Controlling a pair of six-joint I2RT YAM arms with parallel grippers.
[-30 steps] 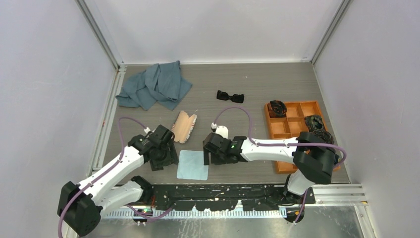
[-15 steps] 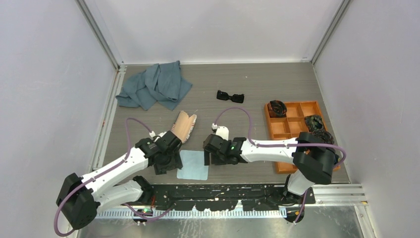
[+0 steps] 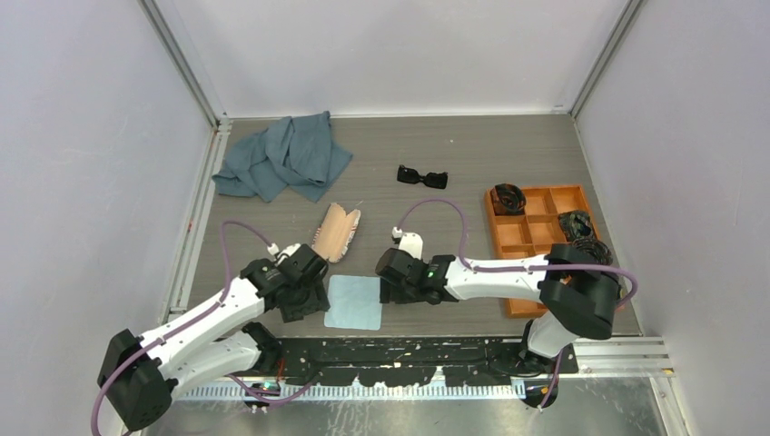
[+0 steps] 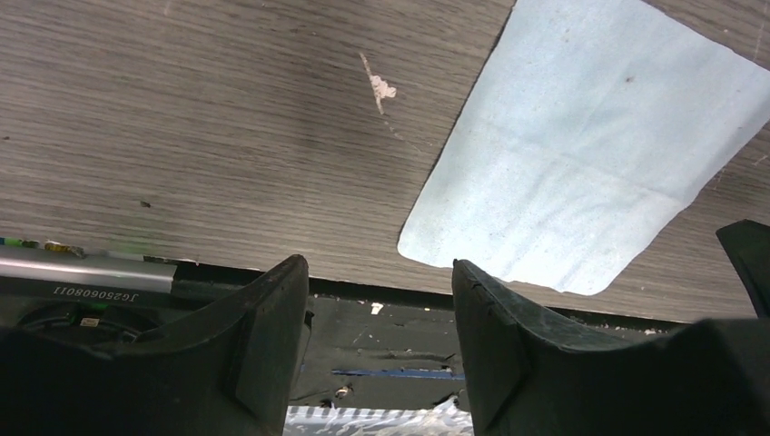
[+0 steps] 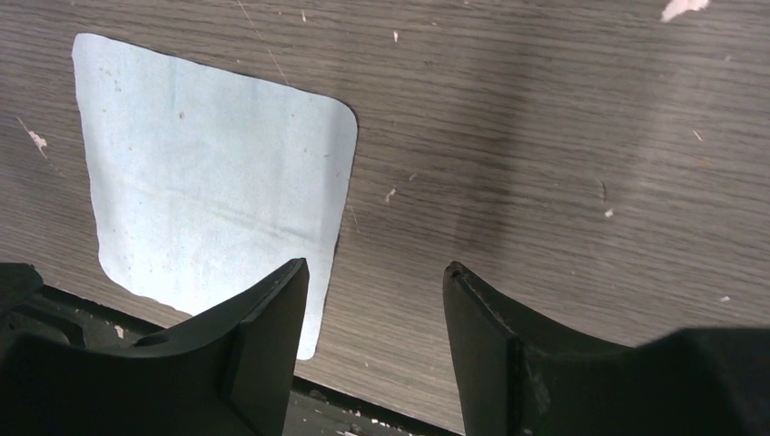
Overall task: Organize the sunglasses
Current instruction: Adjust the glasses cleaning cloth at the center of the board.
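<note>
Against the frame a second ago: the left gripper [image 3: 307, 295] has dropped toward 6 o'clock and now sits at the 9 o'clock edge of the light-blue cloth [image 3: 354, 302]. The right gripper [image 3: 388, 289] has shifted only slightly and stands at the cloth's 3 o'clock edge. The sunglasses [image 3: 422, 176], patterned case [image 3: 337, 232] and grey-blue towel [image 3: 283, 156] have not moved. In the wrist views the left gripper [image 4: 380, 272] has its jaws spread with nothing between them, the cloth [image 4: 581, 154] at 1 o'clock of the gap. The right gripper [image 5: 374, 272] is likewise spread and empty, the cloth [image 5: 209, 173] at 10 o'clock. The sunglasses lie flat on the table [image 3: 454, 145] at about 1 o'clock of its centre, at 12 to 1 o'clock of the right gripper and well apart from both grippers. Their long axis runs roughly 9 to 3, the 3 o'clock end a touch nearer the arms. I cannot tell which way the lenses face, nor whether the arms are folded. There is bare table all round the pair. The orange tray [image 3: 491, 225], with black coiled bundles [image 3: 508, 197] in it, is at 4 o'clock. The towel is at 9 to 10 o'clock, well apart, and the case at 7 to 8 o'clock. The cloth's near corners reach the table's near edge by the black rail [image 4: 390, 336].
</note>
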